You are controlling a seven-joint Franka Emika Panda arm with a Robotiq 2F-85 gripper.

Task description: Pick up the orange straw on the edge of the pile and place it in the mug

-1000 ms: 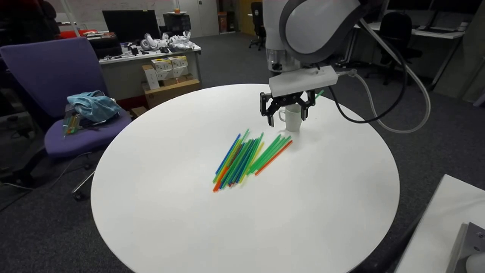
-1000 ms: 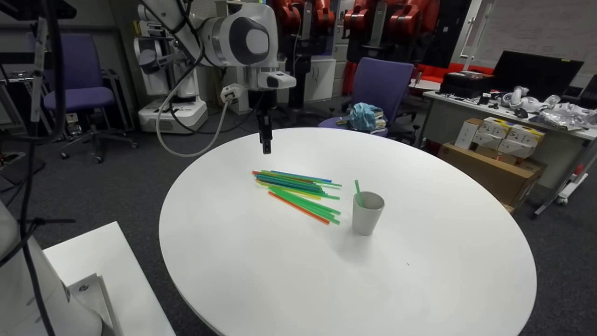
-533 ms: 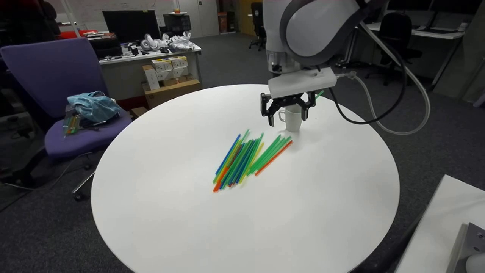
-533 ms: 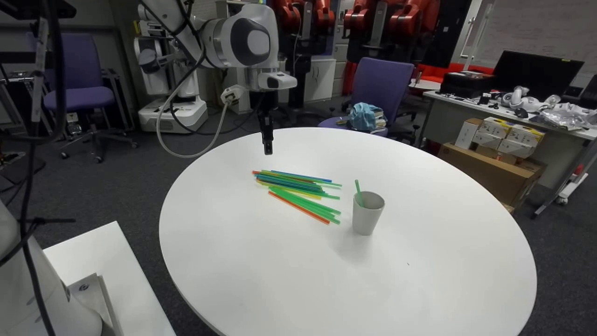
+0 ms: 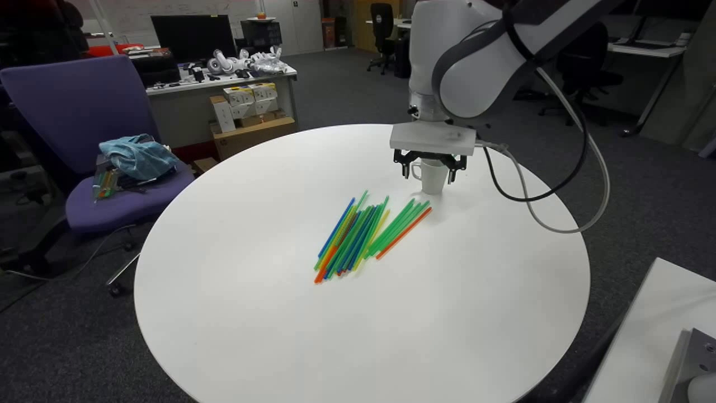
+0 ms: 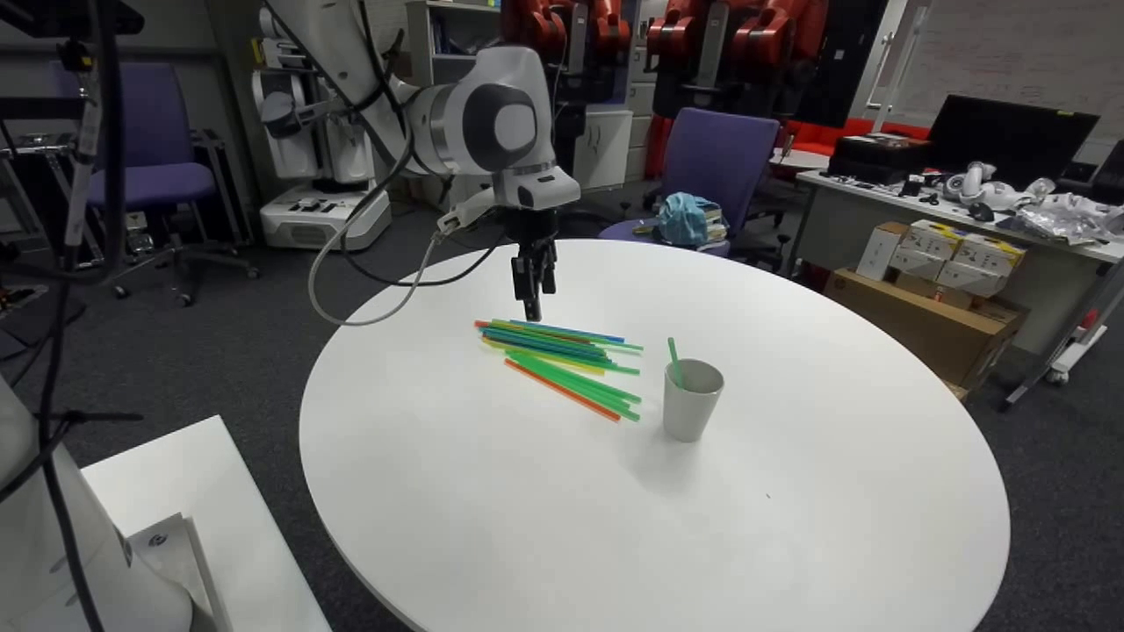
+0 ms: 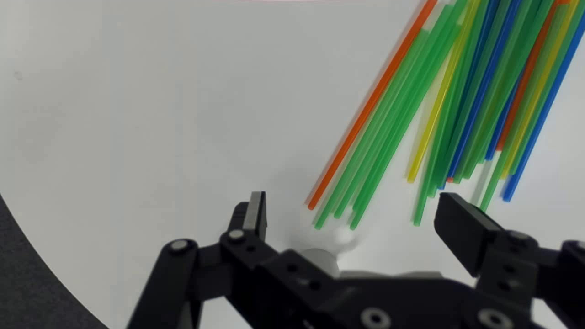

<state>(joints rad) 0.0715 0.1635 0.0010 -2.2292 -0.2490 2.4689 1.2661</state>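
The orange straw [image 5: 404, 233] lies on the table at the outer edge of the pile [image 5: 352, 240], beside several green straws. It also shows in an exterior view [image 6: 562, 391] and in the wrist view [image 7: 371, 104]. The white mug [image 6: 691, 408] stands upright near the straws with a green straw [image 6: 675, 362] leaning in it. In the wrist view the mug [image 7: 321, 261] is mostly hidden behind my gripper. My gripper [image 7: 353, 195] is open with nothing between its fingers. It hangs above the table, fingers down, apart from the straws; it also shows in both exterior views [image 5: 429, 176] [image 6: 538, 303].
The round white table [image 5: 235, 313] carries the pile and the mug. A purple chair [image 5: 100, 123] with a blue cloth [image 5: 138, 158] stands beyond its edge. A white side stand [image 6: 211, 518] is near the table. A cable loop [image 5: 593, 190] hangs from the arm.
My gripper has come down toward the table and turned about its vertical axis. In an exterior view it has shifted right, closer over the straws. The straws and the mug have not moved.
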